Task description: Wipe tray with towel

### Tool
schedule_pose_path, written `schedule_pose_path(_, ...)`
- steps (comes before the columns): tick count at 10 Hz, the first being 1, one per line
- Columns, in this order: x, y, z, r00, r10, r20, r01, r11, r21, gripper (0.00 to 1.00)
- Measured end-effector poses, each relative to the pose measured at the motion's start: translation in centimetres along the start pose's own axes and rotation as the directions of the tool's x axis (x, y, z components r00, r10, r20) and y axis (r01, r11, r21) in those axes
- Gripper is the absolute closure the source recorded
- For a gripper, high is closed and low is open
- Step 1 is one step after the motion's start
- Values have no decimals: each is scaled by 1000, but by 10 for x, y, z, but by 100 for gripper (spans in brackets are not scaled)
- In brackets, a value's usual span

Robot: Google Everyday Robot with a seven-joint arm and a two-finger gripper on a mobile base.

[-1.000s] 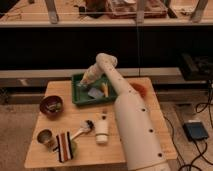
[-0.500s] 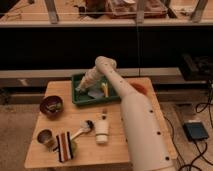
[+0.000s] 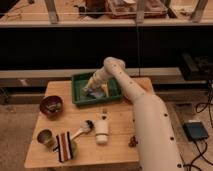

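Observation:
The green tray (image 3: 114, 95) sits at the back of the wooden table. My arm reaches into it from the right. My gripper (image 3: 89, 90) is low over the tray's left half, shut, with its tip a little above the floor of the tray. A small pale towel (image 3: 88, 93) shows at the fingertips, lying on the tray floor just right of them. A yellow item (image 3: 104, 89) lies in the tray just right of the gripper.
On the table in front of the tray are a dark red bowl (image 3: 51, 105) with green contents, a small cup (image 3: 45, 137), a striped cloth (image 3: 64, 145), a brush (image 3: 84, 128) and a white bottle (image 3: 102, 132). A dark shelf unit runs behind the table.
My gripper has slid to the right within the tray's left half, staying low and shut.

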Motion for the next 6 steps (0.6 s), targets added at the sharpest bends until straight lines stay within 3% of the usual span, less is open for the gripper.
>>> schedule_pose_path(3,31,-1,5,1000,13,-19,-13,1000,-15,100)
schedule_pose_path(6,44,-10,19,1000,12,-17,-12,1000,-28,100)
